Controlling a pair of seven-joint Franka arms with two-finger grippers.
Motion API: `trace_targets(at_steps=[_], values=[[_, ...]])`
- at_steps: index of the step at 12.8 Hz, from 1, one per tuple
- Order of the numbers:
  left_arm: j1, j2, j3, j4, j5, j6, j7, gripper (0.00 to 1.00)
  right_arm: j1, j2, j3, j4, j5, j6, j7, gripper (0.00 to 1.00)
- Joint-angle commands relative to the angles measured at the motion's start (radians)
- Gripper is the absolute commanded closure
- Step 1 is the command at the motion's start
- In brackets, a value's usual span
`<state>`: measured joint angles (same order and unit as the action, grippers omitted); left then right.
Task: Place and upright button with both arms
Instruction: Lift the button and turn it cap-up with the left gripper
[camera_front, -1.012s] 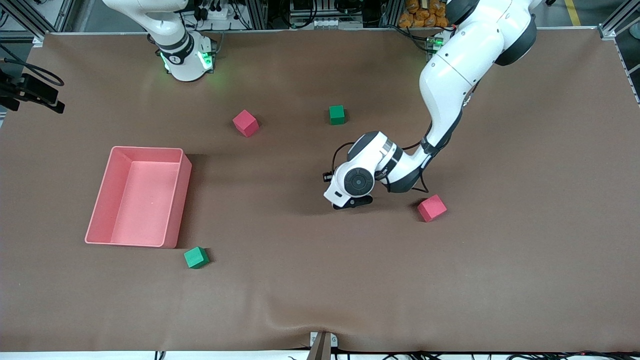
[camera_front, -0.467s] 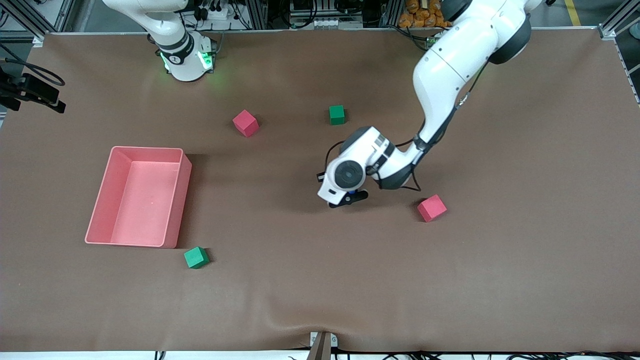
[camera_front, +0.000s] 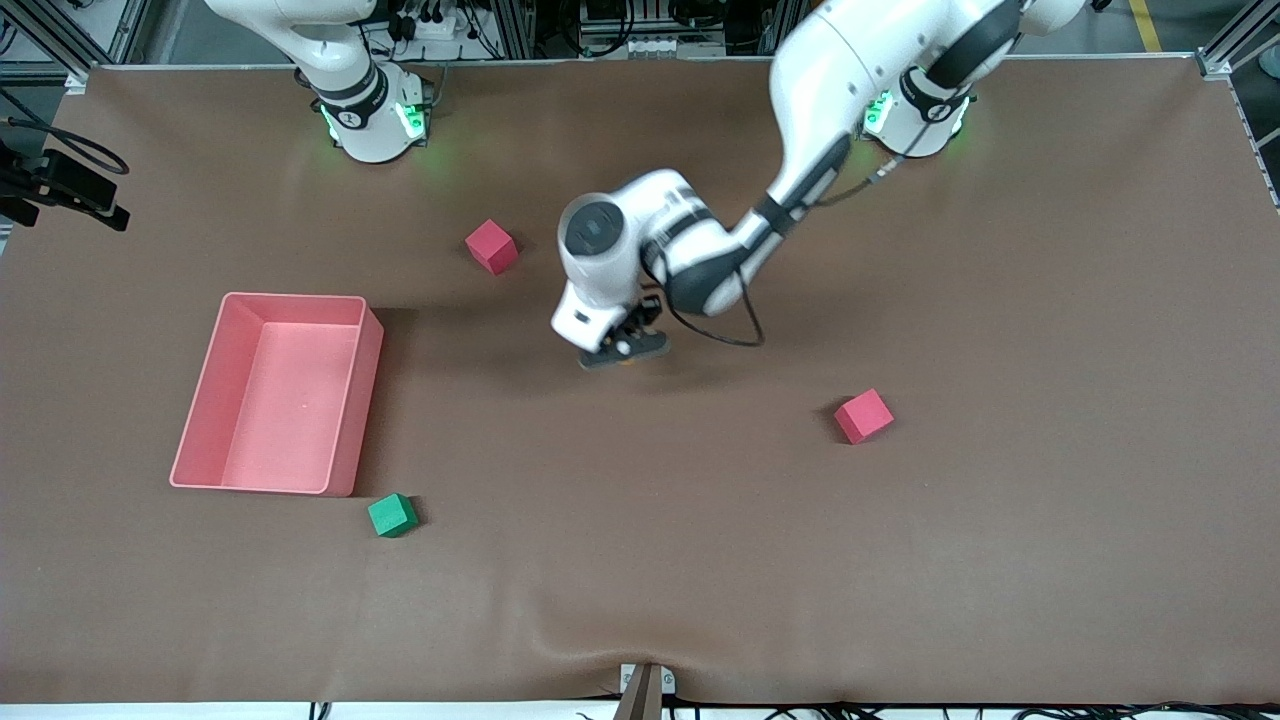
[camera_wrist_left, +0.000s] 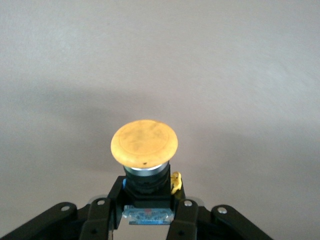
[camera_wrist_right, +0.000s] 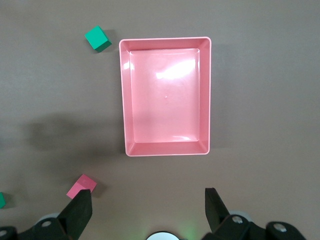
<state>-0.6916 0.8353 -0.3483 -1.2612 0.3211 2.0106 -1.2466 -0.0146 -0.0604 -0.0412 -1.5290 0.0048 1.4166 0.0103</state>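
- Left wrist view alone shows the left gripper (camera_wrist_left: 148, 220) pinching the button (camera_wrist_left: 144, 144), orange cap outward, above bare desk (camera_wrist_left: 240, 65).
- Right gripper (camera_wrist_right: 147, 210) spread, waiting high over the tray (camera_wrist_right: 165, 147).

Even overhead light, soft shadows; glare in pink tray (camera_wrist_right: 165, 70); left wrist view perhaps slightly soft.

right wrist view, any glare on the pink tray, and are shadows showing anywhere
Right wrist view: a pale glare patch sits on the pink tray's floor, and a soft dark smudge of shadow lies on the cloth beside it. Front view: the left pincer casts a blurred shadow on the brown cloth beneath.
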Motion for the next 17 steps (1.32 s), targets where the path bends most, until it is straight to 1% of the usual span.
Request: trace_targets(at_steps=[1,3,6,7,8,9,11,12,14,15,17], values=[[-0.083,-0.012,0.028,-0.006,0.129,0.005,-0.060,1.00,0.012,0.011,-0.003,0.016,0.009,0.001,0.002,0.00],[-0.146,-0.007,0.040,-0.004,0.261,0.005,-0.208,1.00,0.012,0.017,-0.003,0.018,0.007,0.002,0.004,0.00],[-0.216,-0.010,0.054,-0.006,0.321,0.004,-0.337,1.00,0.015,0.020,-0.002,0.018,0.015,-0.004,0.016,0.00],[-0.247,-0.004,0.066,-0.009,0.388,0.004,-0.408,1.00,0.018,0.019,-0.002,0.018,0.015,-0.011,0.017,0.00],[-0.282,0.002,0.083,-0.017,0.494,0.004,-0.487,1.00,0.016,0.020,-0.002,0.018,0.015,-0.008,0.017,0.00],[-0.299,0.016,0.088,-0.023,0.597,0.004,-0.572,1.00,0.016,0.020,-0.002,0.018,0.017,-0.005,0.017,0.00],[-0.309,0.040,0.088,-0.024,0.747,0.004,-0.718,1.00,0.019,0.020,-0.003,0.018,0.005,-0.002,0.013,0.00],[-0.331,0.047,0.088,-0.027,0.809,0.004,-0.769,1.00,0.019,0.025,-0.003,0.016,0.006,-0.001,0.013,0.00],[-0.347,0.054,0.091,-0.070,0.916,0.004,-0.839,1.00,0.019,0.030,-0.002,0.018,0.004,0.002,0.013,0.00],[-0.352,0.070,0.091,-0.079,0.962,0.004,-0.882,1.00,0.018,0.030,-0.003,0.018,0.004,0.004,0.013,0.00],[-0.361,0.119,0.091,-0.083,1.096,0.004,-0.985,1.00,0.016,0.033,-0.003,0.016,0.004,0.018,0.013,0.00]])
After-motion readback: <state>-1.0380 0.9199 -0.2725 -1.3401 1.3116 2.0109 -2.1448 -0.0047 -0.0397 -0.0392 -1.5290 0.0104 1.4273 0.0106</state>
